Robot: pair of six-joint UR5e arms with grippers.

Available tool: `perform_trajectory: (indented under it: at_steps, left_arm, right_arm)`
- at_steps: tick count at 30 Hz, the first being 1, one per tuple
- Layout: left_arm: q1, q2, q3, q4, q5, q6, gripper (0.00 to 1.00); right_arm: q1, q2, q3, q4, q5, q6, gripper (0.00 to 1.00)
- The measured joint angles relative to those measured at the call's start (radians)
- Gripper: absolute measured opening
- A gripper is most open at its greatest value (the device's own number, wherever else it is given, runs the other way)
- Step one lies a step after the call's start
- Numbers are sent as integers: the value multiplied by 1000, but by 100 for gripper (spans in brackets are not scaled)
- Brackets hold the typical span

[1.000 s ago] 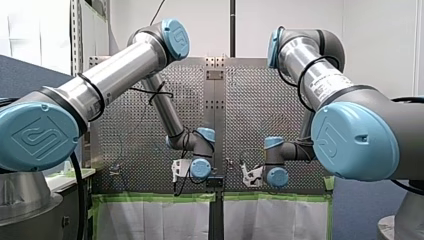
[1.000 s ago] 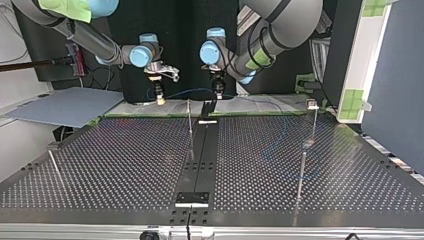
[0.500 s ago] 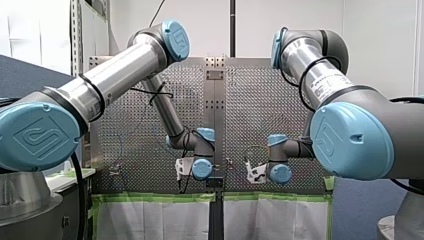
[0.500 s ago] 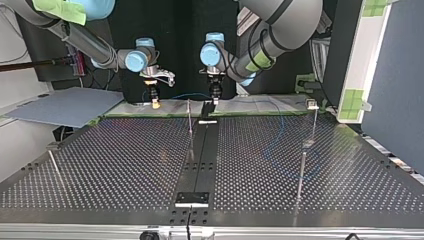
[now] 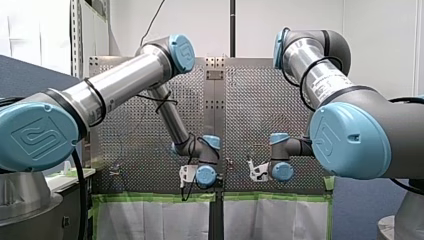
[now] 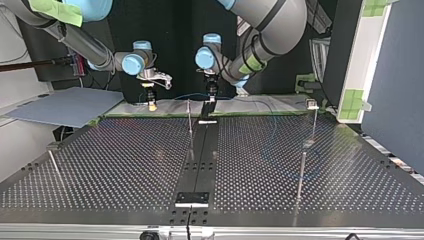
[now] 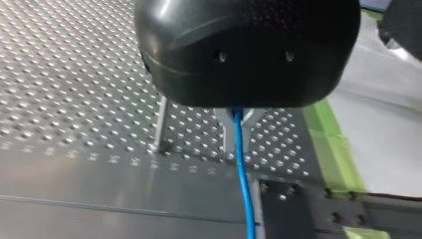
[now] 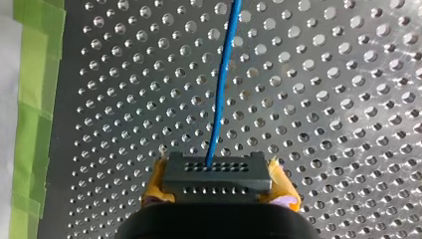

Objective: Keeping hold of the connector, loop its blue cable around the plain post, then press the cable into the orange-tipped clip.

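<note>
Right gripper [image 8: 217, 188] pinches the connector [image 8: 217, 172], long axis crosswise — blue cable [image 8: 221, 89] runs straight ahead; left gripper [image 7: 235, 118] nips it

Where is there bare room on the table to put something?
Top view: the table is bare between the leaning post at the view's left and the black centre strip. Right of the strip the blue cable loops. Crowded at the far edge: my right gripper, my left gripper, centre post.

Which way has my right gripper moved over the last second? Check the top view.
Yes. In the top view my right gripper has slid toward the view's left, widening its gap from the thin post at the table's middle.
</note>
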Motion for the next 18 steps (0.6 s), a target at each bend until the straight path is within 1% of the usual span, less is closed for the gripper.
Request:
perform_trajectory:
  at_steps: [4, 8, 12, 15, 18]
  left_arm:
    - [-5, -4, 7, -30, -10, 0, 0]
    - [-15, 1, 9, -40, -21, 1, 0]
    - [-28, 11, 7, -43, -24, 1, 0]
    - [-40, 23, -3, -41, -25, 1, 0]
    - [-49, 29, -10, -39, -25, 1, 0]
  right_arm:
    - [-2, 0, -1, 15, 0, -4, 0]
    - [-3, 0, 3, 30, 0, -7, 0]
    - [-8, -1, 14, 32, -13, -6, 0]
    - [-13, -1, 21, 29, -30, 1, 0]
    - [-21, -2, 24, 28, -45, 16, 0]
